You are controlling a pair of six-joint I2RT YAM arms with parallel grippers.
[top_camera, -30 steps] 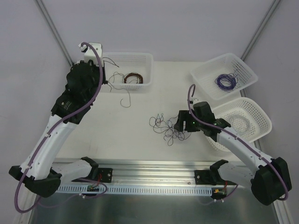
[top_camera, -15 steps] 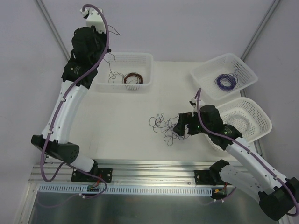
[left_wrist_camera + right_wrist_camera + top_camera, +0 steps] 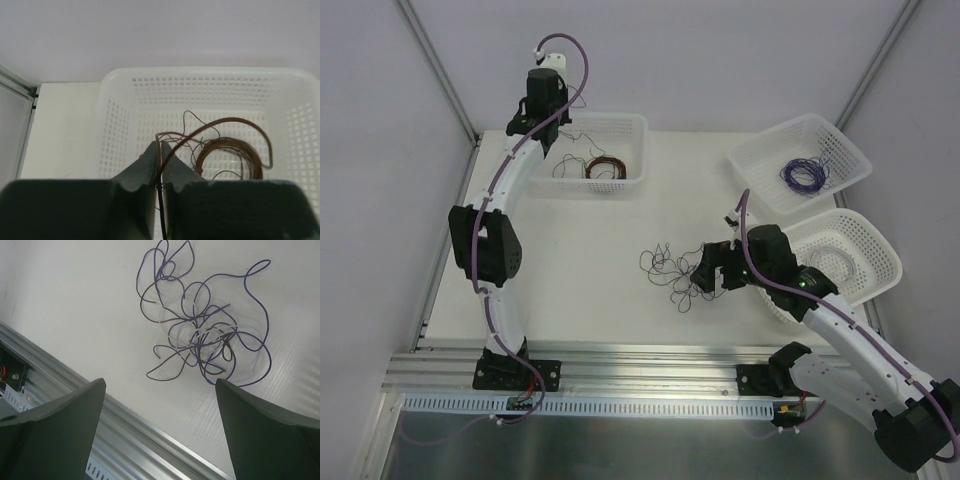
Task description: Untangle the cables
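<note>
Left wrist: left end effector (image 3: 160, 156) pinching thin red-brown wire strand (image 3: 226, 119) over white perforated basket (image 3: 200, 73). Right wrist: right end effector (image 3: 160, 382) wide, tangled purple-dark thin cables (image 3: 200, 335) ahead on white worktop (image 3: 65, 295).

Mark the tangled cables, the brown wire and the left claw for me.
tangled cables (image 3: 204, 338), right wrist view, middle of the knot.
brown wire (image 3: 227, 119), left wrist view, top of its arc.
left claw (image 3: 160, 152), left wrist view, between the fingertips.

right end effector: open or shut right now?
Open. In the right wrist view the right end effector has its fingers wide apart; the cables lie loose, ungripped.
</note>
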